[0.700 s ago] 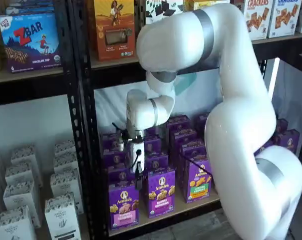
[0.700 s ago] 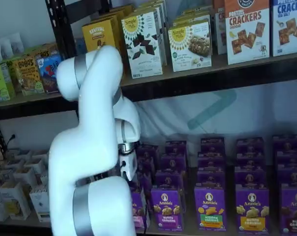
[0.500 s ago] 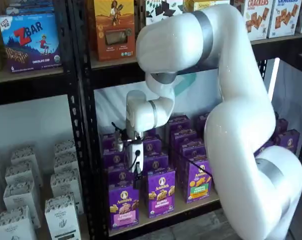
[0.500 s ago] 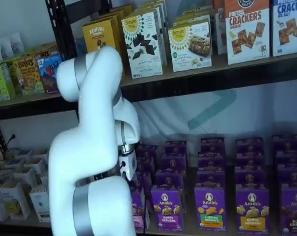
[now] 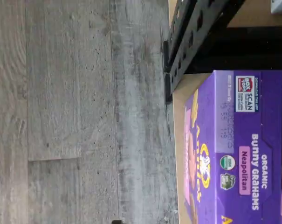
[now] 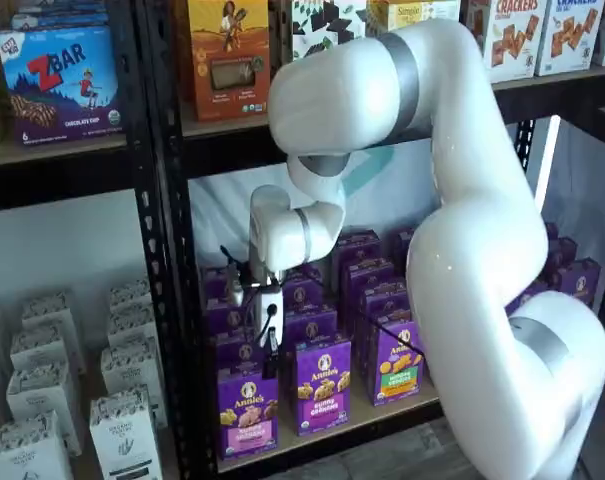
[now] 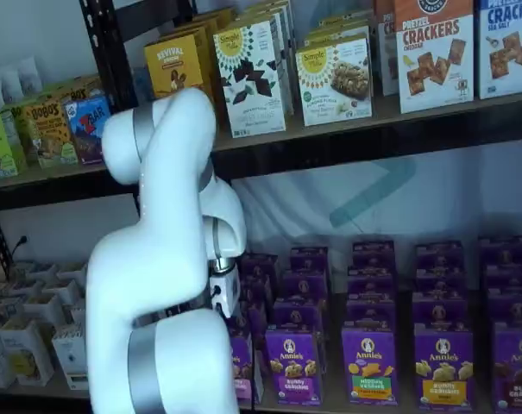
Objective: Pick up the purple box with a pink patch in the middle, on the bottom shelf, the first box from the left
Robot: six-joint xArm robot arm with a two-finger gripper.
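Observation:
The purple box with a pink band stands at the front left of the bottom shelf. In a shelf view only its edge shows behind the arm. The wrist view shows its top panel, reading "Bunny Grahams Neapolitan" with a pink patch, on the tan board. My gripper hangs just above this box, white body up and black fingers pointing down. The fingers show side-on and no gap can be made out. They hold nothing that I can see.
Rows of purple Annie's cartons fill the shelf to the right and behind. A black rack post stands just left of the box, also in the wrist view. White cartons fill the neighbouring bay. Grey plank floor lies in front.
The arm has shifted slightly to the left, and the gripper has moved a little left above the front-left purple box. No box has moved.

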